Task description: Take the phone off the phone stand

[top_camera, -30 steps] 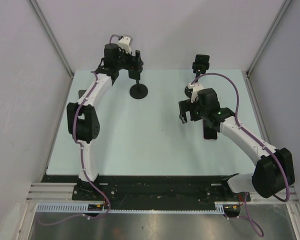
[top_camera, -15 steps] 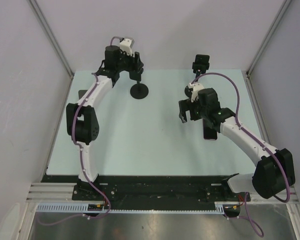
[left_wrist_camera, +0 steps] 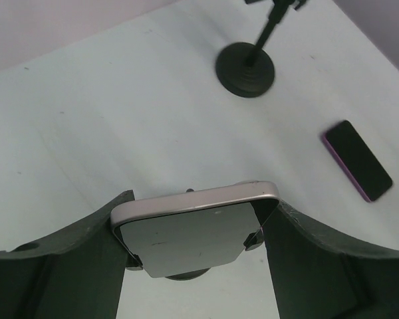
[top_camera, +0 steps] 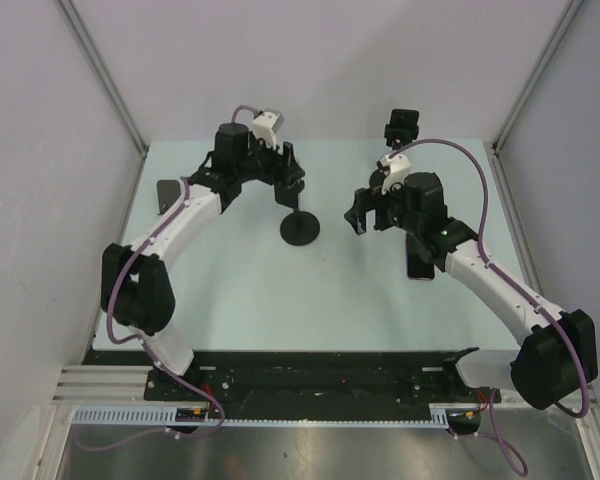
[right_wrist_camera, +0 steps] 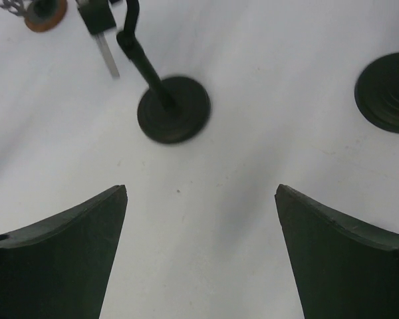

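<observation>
Left gripper (left_wrist_camera: 199, 222) is clamped on the phone (left_wrist_camera: 193, 242) by its side edges, seemingly to lift it off the phone stand (top_camera: 300, 228); right gripper (right_wrist_camera: 201, 193) hangs nearby, jaws wide apart, empty.

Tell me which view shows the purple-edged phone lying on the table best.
Left wrist: the purple-edged phone lies whole and unobstructed. Top external shows it partly under the right arm; right wrist misses it.

Lab robot cell, white panels (top_camera: 330, 60), aluminium frame (top_camera: 102, 72)
</observation>
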`<state>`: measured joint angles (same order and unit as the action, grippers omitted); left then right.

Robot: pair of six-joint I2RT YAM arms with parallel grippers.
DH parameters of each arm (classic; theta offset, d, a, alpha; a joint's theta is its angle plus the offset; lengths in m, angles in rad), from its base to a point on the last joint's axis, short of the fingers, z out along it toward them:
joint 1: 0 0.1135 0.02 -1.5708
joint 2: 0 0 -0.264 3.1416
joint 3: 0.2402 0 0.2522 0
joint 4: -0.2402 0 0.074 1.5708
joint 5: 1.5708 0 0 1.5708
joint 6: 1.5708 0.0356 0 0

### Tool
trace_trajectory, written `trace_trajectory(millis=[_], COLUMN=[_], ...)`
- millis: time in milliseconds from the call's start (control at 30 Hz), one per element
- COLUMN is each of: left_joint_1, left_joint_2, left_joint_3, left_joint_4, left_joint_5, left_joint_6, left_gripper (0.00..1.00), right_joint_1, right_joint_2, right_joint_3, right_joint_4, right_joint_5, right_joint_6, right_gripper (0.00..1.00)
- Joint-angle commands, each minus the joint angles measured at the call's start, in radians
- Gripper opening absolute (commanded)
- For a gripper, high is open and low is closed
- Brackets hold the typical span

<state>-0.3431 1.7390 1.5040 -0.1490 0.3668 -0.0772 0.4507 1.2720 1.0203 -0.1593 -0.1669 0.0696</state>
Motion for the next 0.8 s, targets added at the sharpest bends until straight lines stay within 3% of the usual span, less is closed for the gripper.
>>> trace_trajectory(millis=[0, 67, 200, 500, 767], left_joint_1=[-0.057, -0.089, -0.160, -0.278, -0.297], left_joint_2=[-0.182, -0.214, -0.288, -0.346, -0.404], left_joint_3=[-0.070, -0.125, -0.198, -0.314, -0.384], left_joint_4=[0.060, 0.058, 0.058, 0.078, 0.086], left_joint_5=[0.057, 0.040, -0.024, -0.204, -0.223], left_joint_6=[-0.050, -0.049, -0.035, -0.044, -0.068], left_gripper=[0.00, 0.01, 0.00, 0.00, 0.00], right_joint_1=[0.000, -0.010, -0.032, 0.059, 0.143], right_joint_2=[-0.014, 0.010, 0.061, 0.070, 0.035], right_joint_3=[-0.002, -0.002, 0.000, -0.048, -0.149], right_joint_4=[0.189, 0.202, 0.260, 0.325, 0.423], right_joint_5=[-0.051, -0.062, -0.258, -0.269, -0.203], right_joint_6=[0.082, 0.157, 0.196, 0.159, 0.138], right_gripper=[1.00, 1.00, 0.99, 0.88, 0.90])
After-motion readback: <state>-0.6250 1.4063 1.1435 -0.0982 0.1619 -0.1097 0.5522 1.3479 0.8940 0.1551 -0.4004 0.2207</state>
